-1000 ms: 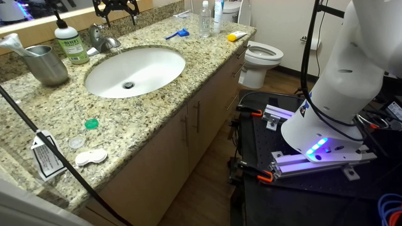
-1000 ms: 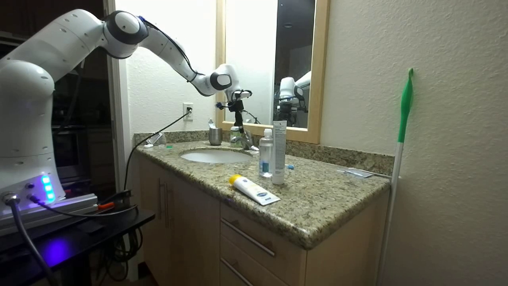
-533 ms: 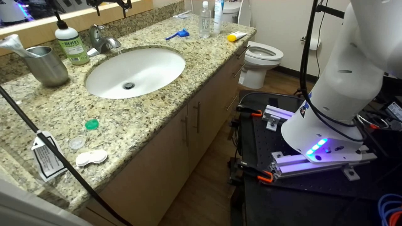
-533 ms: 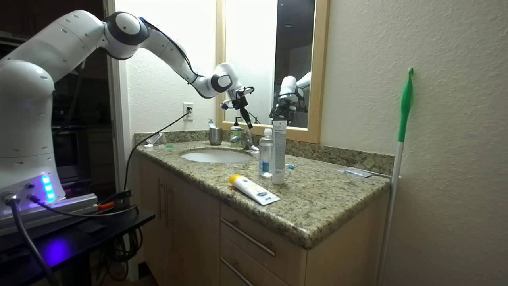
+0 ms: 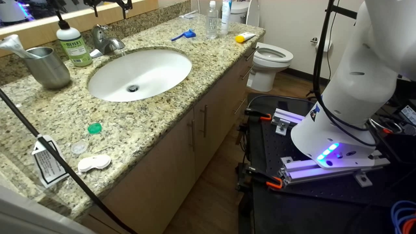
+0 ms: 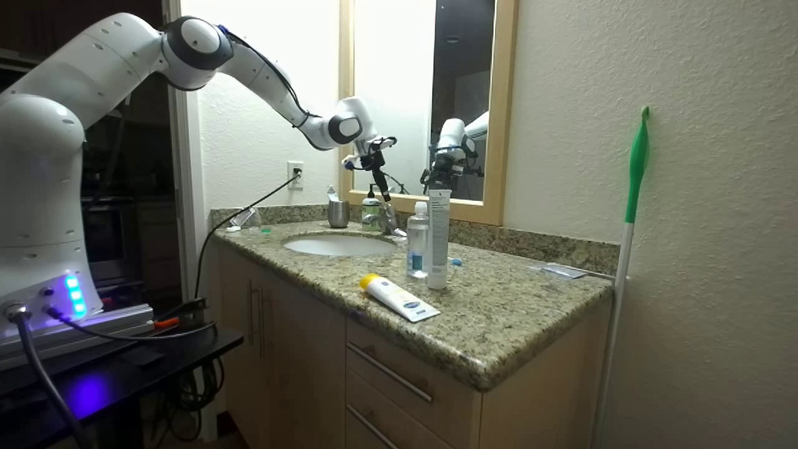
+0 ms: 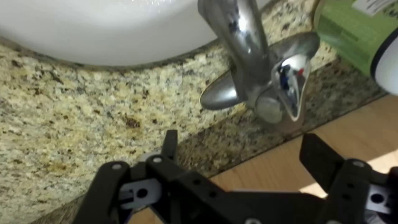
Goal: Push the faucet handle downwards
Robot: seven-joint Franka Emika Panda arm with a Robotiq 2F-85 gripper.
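Faucet handle (image 7: pixel 292 84): slim, pointed lever of polished chrome atop the curved faucet (image 7: pixel 245 46), below the gripper (image 7: pixel 240 143) and apart from it. Gripper's jaws stand well spread. Lower, past the faucet: white oval basin (image 5: pixel 156 78), whole in an exterior view, cropped in the wrist view. Farther from the gripper: round-mouthed metal cup (image 5: pixel 50 70), shown by both exterior views alone. Bench (image 5: pixel 136 128): speckled granite.

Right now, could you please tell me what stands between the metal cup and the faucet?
The Meyer's pump bottle stands between the metal cup and the faucet, in both exterior views.
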